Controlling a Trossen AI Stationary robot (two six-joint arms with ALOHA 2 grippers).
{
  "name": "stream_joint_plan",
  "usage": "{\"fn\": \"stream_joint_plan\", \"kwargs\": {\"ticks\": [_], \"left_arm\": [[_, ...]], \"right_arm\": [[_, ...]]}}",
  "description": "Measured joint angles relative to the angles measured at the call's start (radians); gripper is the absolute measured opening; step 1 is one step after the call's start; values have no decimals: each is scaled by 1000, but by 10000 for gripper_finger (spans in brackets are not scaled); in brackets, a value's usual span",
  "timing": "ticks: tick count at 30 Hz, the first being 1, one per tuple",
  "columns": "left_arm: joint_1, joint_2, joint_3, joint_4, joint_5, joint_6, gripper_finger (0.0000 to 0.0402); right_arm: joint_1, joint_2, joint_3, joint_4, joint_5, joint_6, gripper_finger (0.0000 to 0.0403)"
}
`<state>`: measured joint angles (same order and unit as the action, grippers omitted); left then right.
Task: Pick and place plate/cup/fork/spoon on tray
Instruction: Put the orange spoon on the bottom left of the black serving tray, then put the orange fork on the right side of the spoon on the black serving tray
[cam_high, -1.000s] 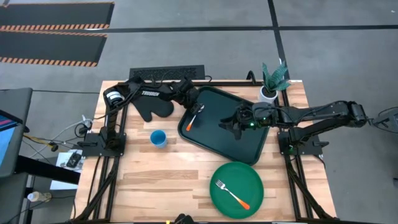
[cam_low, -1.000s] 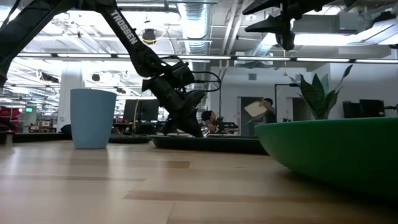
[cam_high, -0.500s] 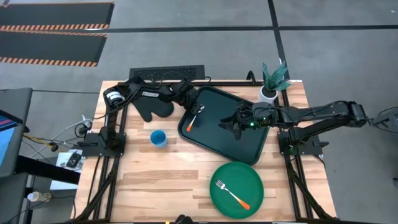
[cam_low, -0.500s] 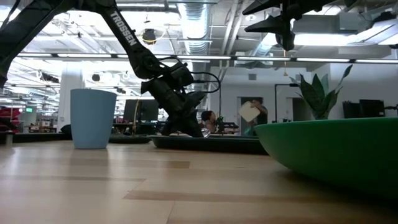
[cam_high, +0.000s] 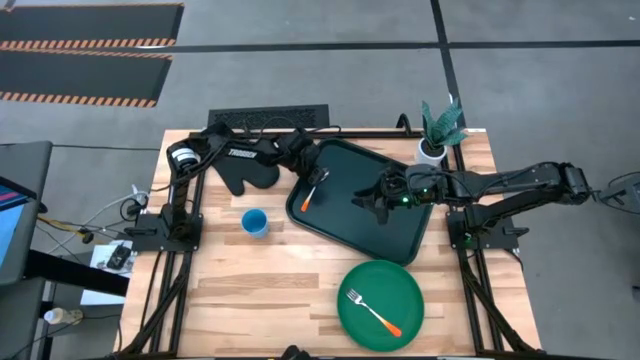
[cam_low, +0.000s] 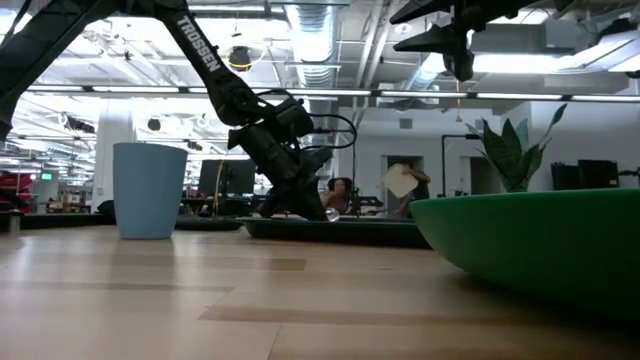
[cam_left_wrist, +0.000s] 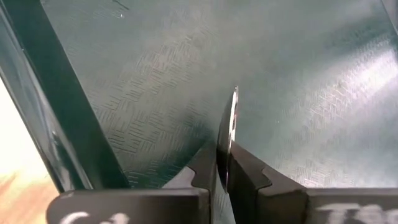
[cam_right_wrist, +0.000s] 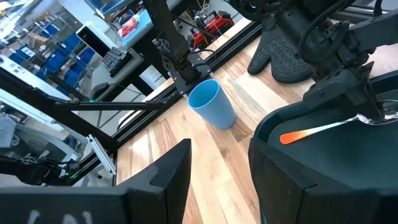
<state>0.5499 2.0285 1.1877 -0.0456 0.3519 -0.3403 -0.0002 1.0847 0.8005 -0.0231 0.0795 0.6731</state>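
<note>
The left gripper (cam_high: 318, 176) pinches the spoon (cam_high: 312, 188) by its bowl, low over the tray (cam_high: 400, 235), to set it down. The right gripper (cam_high: 374, 199), over the tray's middle, waits with fingers apart.

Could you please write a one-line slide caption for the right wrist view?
Past the open right gripper, the left gripper holds the spoon over the tray; cup on the table.

Dark green-black tray (cam_high: 395, 225) with fine diamond-tread pattern, orange-handled silver spoon (cam_high: 312, 188) on it, bright blue cup (cam_high: 254, 222) beside tray, plain green plate (cam_high: 381, 304) carrying orange-handled silver fork (cam_high: 377, 311), pale wood-grain surface (cam_high: 270, 285), black oven mitt (cam_high: 247, 176)
</note>
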Motion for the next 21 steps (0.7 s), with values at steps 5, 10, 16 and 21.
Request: {"fn": "stream_joint_plan", "kwargs": {"ticks": [5,10,16,21], "left_arm": [[-2,0,0,0,1,15,39],[-18,-11,2,-5,-18,33,80],[-35,-16,2,-7,-48,34,128],[-34,-16,17,-40,-37,33,146]], "right_arm": [[0,0,0,0,0,0,184],[0,0,0,0,0,0,188],[0,0,0,0,0,0,188],[0,0,0,0,0,0,188]]}}
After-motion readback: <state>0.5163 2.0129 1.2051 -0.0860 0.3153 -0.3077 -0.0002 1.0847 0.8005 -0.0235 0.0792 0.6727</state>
